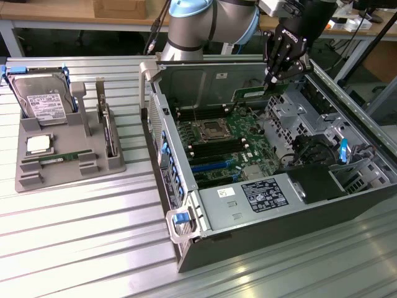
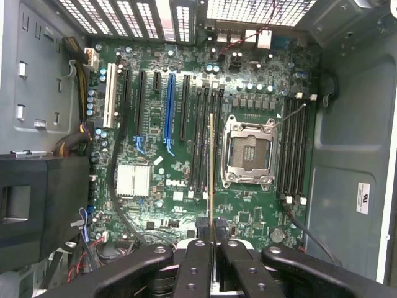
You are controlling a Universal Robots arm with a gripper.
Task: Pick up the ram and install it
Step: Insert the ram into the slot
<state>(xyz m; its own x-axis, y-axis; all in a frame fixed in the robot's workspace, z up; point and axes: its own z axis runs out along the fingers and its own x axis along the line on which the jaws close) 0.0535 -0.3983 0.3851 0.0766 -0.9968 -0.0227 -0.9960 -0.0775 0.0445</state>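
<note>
Ram (image 2: 211, 167) stands edge-on, pinched between the narrow-set fingers of the hand (image 2: 211, 228), above the motherboard (image 2: 155, 205), over memory slots (image 2: 200, 143) beside the CPU socket (image 2: 250, 152).

Open from above across the green motherboard (image 1: 223, 139) inside the grey steel computer case (image 1: 186, 248). Hemmed at the far side by the upright grey sheet-metal wall (image 1: 205, 77), and at the exterior view's right by a silver drive cage (image 1: 286, 117) and a black plastic box (image 1: 313, 183) with black cables (image 1: 308, 148) looped beside it. Narrow going along the 2 banks of black memory slots (image 2: 200, 143), with the square silver CPU socket (image 2: 249, 152) standing between them. Taken up above 1 bank by the black gripper (image 2: 211, 233), clamped on the thin green ram stick (image 2: 211, 161). Wide room over the ribbed metal surface (image 1: 87, 236) beside the case and the grey moulded tray (image 1: 68, 164).
</note>
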